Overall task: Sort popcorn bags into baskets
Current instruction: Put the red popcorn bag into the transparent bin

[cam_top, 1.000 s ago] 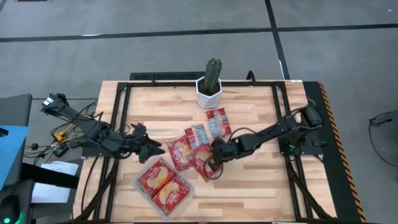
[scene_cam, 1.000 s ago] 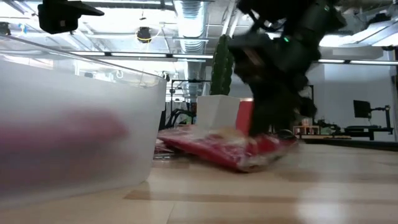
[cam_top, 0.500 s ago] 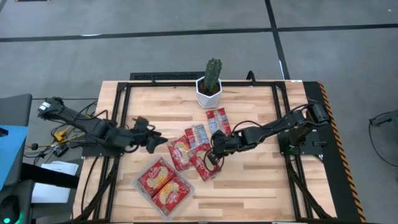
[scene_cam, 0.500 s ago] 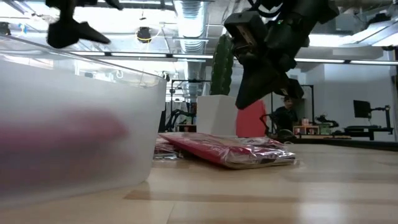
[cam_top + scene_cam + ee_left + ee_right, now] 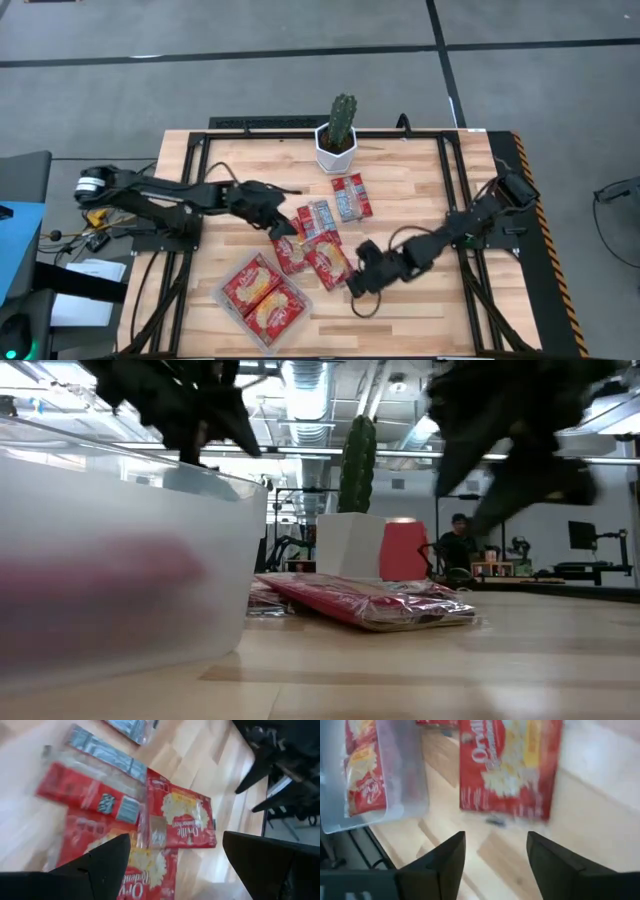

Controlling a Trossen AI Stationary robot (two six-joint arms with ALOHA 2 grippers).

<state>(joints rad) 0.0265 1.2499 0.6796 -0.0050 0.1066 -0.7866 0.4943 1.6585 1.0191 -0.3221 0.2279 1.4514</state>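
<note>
Two large red popcorn bags [image 5: 288,248] [image 5: 330,262] lie flat on the wooden table, side by side. Slim popcorn bags [image 5: 318,218] [image 5: 350,195] lie beyond them. The clear basket [image 5: 228,285] near the front holds two large bags [image 5: 262,298]. My left gripper [image 5: 283,222] hovers open over the loose bags [image 5: 182,820], touching none. My right gripper [image 5: 355,285] stands open just near-right of the right large bag [image 5: 510,765], clear of it, with the basket's wall [image 5: 405,780] to one side.
A cactus in a white hexagonal pot [image 5: 337,140] stands at the far middle of the table. A black frame [image 5: 200,170] runs around the working area. Bare wood lies to the right of the bags and along the near edge.
My right gripper has laid the right large bag flat on the table, opened and let go, then drawn back toward the near edge. My left gripper has swung toward the table's right, from beside the basket to above the loose bags, staying open.
</note>
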